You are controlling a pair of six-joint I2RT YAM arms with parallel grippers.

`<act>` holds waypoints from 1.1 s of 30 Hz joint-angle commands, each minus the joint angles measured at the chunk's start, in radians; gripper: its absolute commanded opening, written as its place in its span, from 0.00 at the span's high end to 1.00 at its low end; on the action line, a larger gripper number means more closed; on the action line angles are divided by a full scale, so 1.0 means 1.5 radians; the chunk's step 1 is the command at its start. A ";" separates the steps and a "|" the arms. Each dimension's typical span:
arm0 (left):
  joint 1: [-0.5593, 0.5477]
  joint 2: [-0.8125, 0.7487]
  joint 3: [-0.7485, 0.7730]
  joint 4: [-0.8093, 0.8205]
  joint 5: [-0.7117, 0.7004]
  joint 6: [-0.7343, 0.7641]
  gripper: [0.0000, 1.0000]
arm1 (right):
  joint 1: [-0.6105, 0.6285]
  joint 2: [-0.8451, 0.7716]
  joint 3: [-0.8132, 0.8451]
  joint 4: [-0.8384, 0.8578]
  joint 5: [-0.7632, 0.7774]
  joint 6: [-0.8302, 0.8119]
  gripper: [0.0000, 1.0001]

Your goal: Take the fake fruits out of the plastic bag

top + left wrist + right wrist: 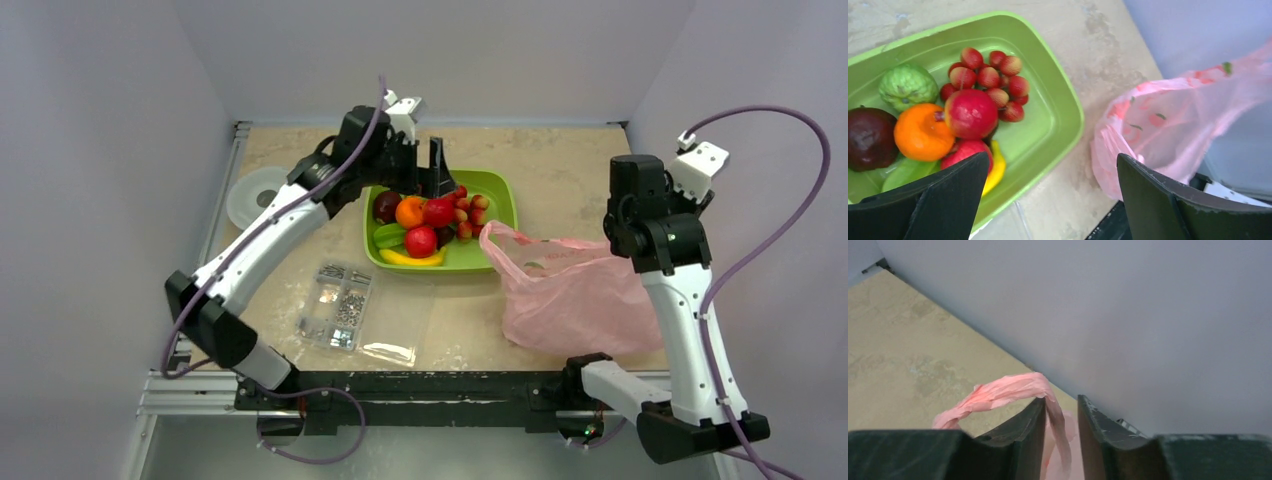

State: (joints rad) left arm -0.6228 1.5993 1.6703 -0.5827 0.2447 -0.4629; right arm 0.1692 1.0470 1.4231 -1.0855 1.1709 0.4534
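The fake fruits lie in a green tray (500, 195): a maroon one (870, 137), an orange one (923, 132), two red ones (970, 112), two green ones (908, 85) and a yellow banana (996, 170). My left gripper (1053, 157) is open and empty above the tray's far edge; it also shows in the top view (428, 172). The pink plastic bag (575, 295) lies crumpled right of the tray. My right gripper (1060, 402) is narrowly open. A bag handle (998, 392) is draped over its left finger and hangs loose between the jaws.
A cluster of small red berries (990, 80) lies in the tray's right part. A clear box of screws (340, 305) sits in front of the tray. A white round lid (255, 195) lies at the left. Grey walls close in the table.
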 commanded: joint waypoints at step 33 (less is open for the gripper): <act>-0.007 -0.681 -0.107 -0.148 -0.210 0.139 0.00 | -0.010 -0.369 0.184 0.093 -0.487 -0.066 0.01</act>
State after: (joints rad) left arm -0.6315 0.6289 1.4704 -0.8196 0.0097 -0.3012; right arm 0.1577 0.4900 1.7000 -1.0039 0.4538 0.3489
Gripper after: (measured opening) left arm 0.998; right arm 0.987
